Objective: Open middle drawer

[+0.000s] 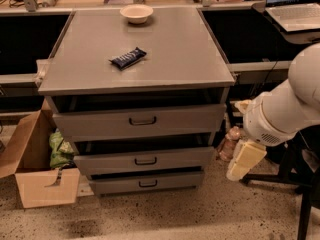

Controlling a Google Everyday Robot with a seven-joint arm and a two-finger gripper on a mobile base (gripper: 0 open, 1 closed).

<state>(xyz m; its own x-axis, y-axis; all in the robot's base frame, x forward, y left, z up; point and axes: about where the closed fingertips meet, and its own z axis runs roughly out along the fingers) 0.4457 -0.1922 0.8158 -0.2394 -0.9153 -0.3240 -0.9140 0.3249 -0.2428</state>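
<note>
The grey cabinet [150, 44] has three drawers stacked in steps, each pulled out slightly. The middle drawer [100, 163] has a medium-height flat front and a small dark loop handle [145, 160] at its centre. The taller drawer [90, 123] is above it and the shortest drawer [115, 185] is below. My white arm [285, 109] comes in from the right. My cream-coloured gripper [245, 159] hangs low to the right of the cabinet, level with the middle drawer, apart from it and from the handle.
A white bowl [136, 13] and a dark snack bar [128, 57] lie on the cabinet top. An open cardboard box [35, 179] and a green bag [60, 151] sit on the floor at the left. A bottle [231, 139] stands by the cabinet's right side. Dark chair legs [300, 184] are at the right.
</note>
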